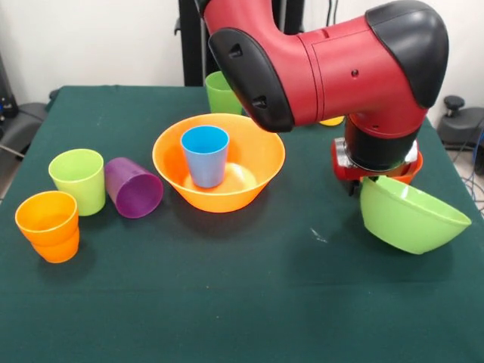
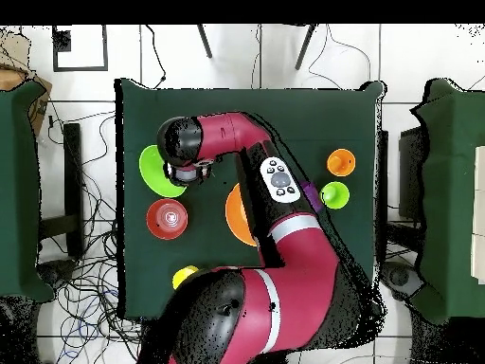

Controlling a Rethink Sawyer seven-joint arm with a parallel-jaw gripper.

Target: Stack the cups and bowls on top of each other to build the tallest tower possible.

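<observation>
My gripper (image 1: pixel 368 181) is shut on the left rim of the large lime-green bowl (image 1: pixel 408 215) and holds it tilted at the right of the table. From overhead the gripper (image 2: pixel 185 172) meets that bowl (image 2: pixel 154 171) at its edge. The red-orange bowl (image 1: pixel 413 168) sits just behind it, mostly hidden, but shows whole from overhead (image 2: pixel 167 218). The large orange bowl (image 1: pixel 219 170) stands mid-table with the blue cup (image 1: pixel 205 155) upright inside. At the left stand a lime cup (image 1: pixel 78 180) and an orange cup (image 1: pixel 48 225). A purple cup (image 1: pixel 133 187) lies on its side between them and the orange bowl.
A darker green cup (image 1: pixel 221 92) stands behind the orange bowl, partly hidden by the arm. A yellow cup (image 2: pixel 183 276) sits near the robot's base. The arm's big red link (image 1: pixel 318 68) hangs over the table's far middle. The table edge (image 1: pixel 454 162) is close on the right.
</observation>
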